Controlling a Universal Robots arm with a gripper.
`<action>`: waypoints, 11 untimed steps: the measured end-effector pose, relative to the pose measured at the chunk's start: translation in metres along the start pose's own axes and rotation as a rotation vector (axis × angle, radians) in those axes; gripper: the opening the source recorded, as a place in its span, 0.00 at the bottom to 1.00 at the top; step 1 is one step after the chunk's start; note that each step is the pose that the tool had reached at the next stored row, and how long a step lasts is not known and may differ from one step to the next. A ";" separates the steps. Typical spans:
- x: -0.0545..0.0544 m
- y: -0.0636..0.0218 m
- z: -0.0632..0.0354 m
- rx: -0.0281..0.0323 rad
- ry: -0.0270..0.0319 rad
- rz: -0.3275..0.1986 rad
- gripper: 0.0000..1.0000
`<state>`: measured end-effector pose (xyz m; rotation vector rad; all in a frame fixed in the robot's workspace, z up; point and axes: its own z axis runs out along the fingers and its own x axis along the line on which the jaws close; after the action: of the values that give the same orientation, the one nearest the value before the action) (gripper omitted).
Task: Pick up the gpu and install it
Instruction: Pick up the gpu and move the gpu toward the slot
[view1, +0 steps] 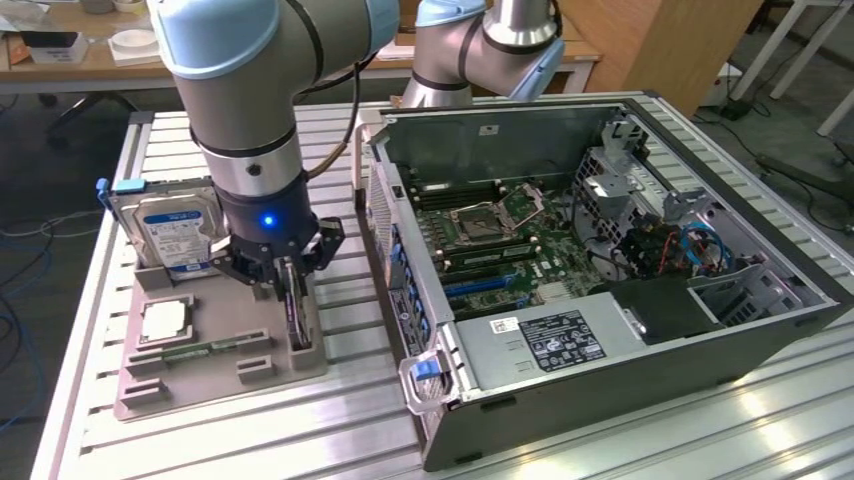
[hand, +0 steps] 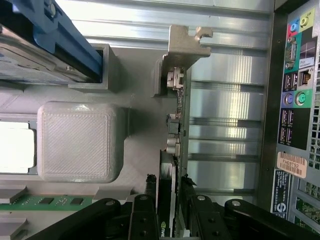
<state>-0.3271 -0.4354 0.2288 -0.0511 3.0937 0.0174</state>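
The gpu stands on edge in the grey holder on the table, its long axis running from the silvery bracket back under the gripper. The jaws straddle that end from above and look clamped on both faces.

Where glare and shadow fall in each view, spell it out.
Exterior view: glare streaks the table slats toward that view's right; the computer case interior is dimmer; a blue light glows on the arm. Wrist view: strong glare on the table slats, the processor washes out white, the grey block casts a soft shadow.
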 end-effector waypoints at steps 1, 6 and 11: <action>0.000 0.0000 0.0000 0.0000 0.0000 0.000 0.33; 0.000 0.0001 0.0000 0.0000 0.0000 0.000 0.33; 0.000 0.0001 0.0000 0.0000 0.0001 0.000 0.26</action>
<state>-0.3271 -0.4354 0.2289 -0.0510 3.0937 0.0174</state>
